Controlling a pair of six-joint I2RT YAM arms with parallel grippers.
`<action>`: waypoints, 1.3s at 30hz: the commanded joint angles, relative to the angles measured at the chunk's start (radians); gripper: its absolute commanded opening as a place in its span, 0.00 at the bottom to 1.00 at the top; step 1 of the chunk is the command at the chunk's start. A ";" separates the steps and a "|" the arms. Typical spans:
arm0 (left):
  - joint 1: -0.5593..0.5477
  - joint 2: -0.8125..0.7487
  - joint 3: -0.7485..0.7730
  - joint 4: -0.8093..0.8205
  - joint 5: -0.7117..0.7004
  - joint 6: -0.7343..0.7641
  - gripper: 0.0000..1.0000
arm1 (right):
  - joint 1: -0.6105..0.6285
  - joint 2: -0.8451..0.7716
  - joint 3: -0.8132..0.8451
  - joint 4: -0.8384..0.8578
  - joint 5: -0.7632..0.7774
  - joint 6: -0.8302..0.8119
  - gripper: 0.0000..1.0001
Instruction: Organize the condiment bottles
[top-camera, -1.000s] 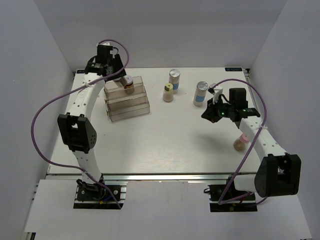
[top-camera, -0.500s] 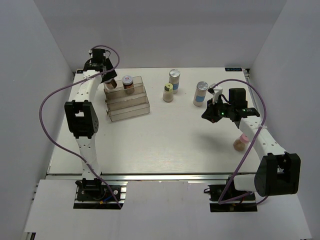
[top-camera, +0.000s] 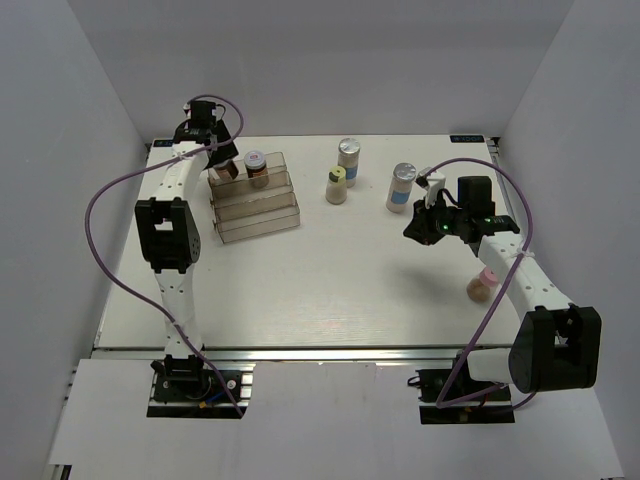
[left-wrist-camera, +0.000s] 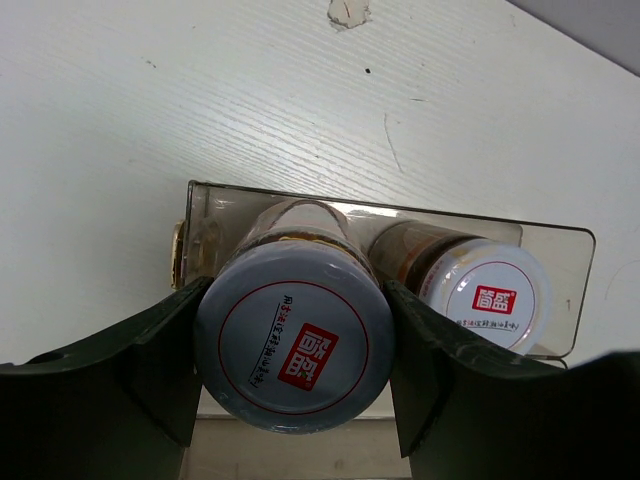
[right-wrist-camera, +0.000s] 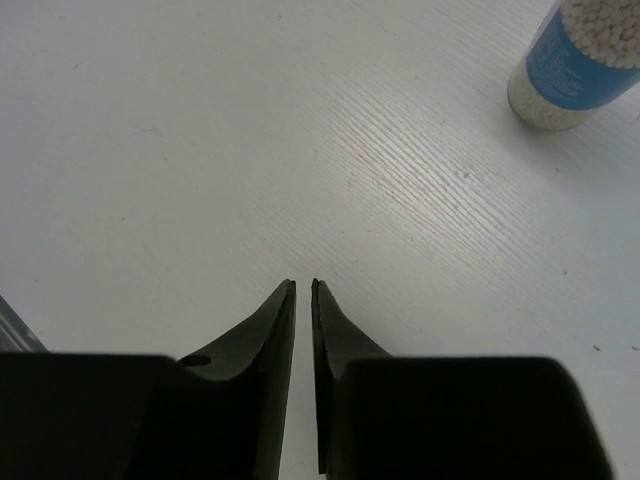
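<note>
My left gripper (left-wrist-camera: 294, 350) is shut on a dark jar whose pale lid (left-wrist-camera: 294, 340) carries a red logo. The jar stands at the left end of the top step of the clear rack (top-camera: 258, 205). A second jar like it (left-wrist-camera: 485, 295) stands just to its right on the same step. On the table are a yellow-lidded jar (top-camera: 337, 185), two tall white bottles (top-camera: 348, 155) (top-camera: 401, 187) and a pink-lidded jar (top-camera: 483, 284) beside my right forearm. My right gripper (right-wrist-camera: 303, 285) hovers over bare table, its jaws parted by a narrow slit with nothing between them.
White walls close in the table on the left, back and right. The rack's two lower steps (top-camera: 262, 222) hold nothing. A blue-banded white bottle (right-wrist-camera: 580, 60) stands ahead of my right gripper.
My left arm has come down toward the rack. The held jar now sits lower, at the top step's left end. The right arm has stayed in place.
</note>
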 joint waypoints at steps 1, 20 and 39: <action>0.001 -0.022 0.055 0.067 -0.001 -0.006 0.53 | 0.004 -0.010 0.046 -0.004 -0.005 -0.027 0.19; 0.001 -0.184 -0.051 0.048 0.042 -0.021 0.98 | 0.004 -0.113 0.082 0.016 0.296 0.040 0.89; 0.001 -1.022 -0.905 0.264 0.349 -0.107 0.64 | -0.117 -0.103 0.283 -0.581 0.594 0.042 0.65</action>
